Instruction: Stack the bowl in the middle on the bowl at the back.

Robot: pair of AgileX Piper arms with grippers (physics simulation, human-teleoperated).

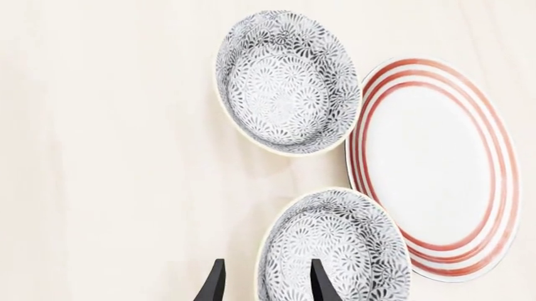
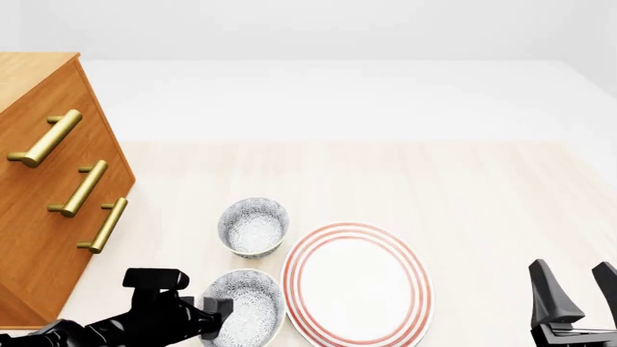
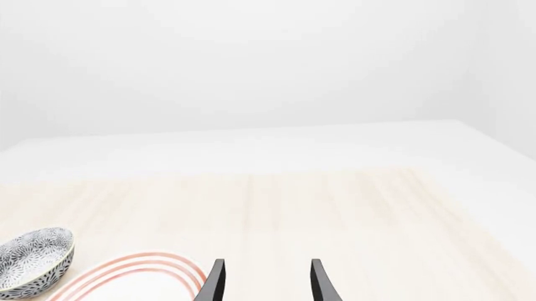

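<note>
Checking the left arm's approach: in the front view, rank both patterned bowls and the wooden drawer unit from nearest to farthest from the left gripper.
1. Near bowl, right at the left gripper.
2. Far bowl, straight behind it.
3. Drawer unit, off to the left; farthest.

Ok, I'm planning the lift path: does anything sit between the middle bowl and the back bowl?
Nothing visible does. Only table surface separates the middle bowl from the back bowl; the red-ringed plate lies to their right, off that line.

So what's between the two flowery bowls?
Nothing: just bare table. In the front view and the left wrist view, a strip of tabletop separates the near bowl from the far bowl. They don't touch.
</note>
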